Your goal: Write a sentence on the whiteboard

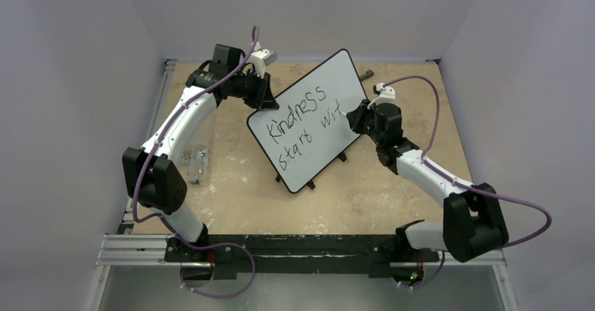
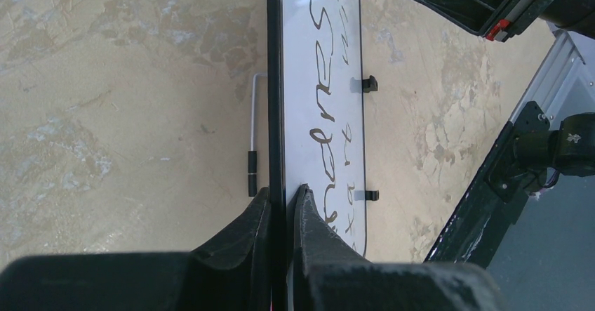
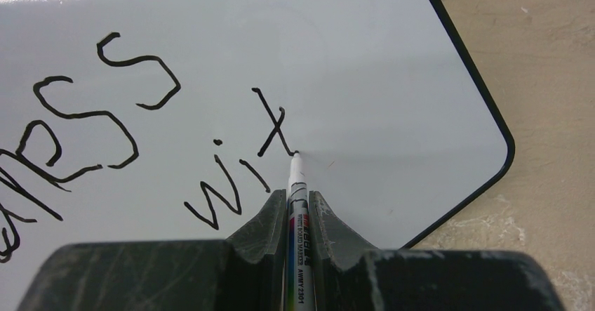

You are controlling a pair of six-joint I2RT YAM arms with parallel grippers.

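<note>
The whiteboard [image 1: 335, 79] stands tilted on its small black feet at mid-table. The sentence [image 1: 300, 125] on it reads "Kindness start wit" in two black lines. My left gripper [image 1: 264, 97] is shut on the board's upper-left edge; the left wrist view shows its fingertips [image 2: 284, 193] pinching the black rim of the whiteboard [image 2: 309, 65] edge-on. My right gripper [image 3: 297, 193] is shut on a white marker [image 3: 298, 209], whose tip touches the whiteboard [image 3: 365, 58] at the foot of the "t" in the sentence [image 3: 238, 163]. From above, the right gripper [image 1: 356, 114] sits at the board's right side.
A bent metal support leg rests on the tabletop behind the board. Small clear bits [image 1: 195, 158] lie beside the left arm. Black board feet [image 1: 342, 156] stick out in front. The aluminium rail [image 1: 302, 255] with the arm bases runs along the near edge.
</note>
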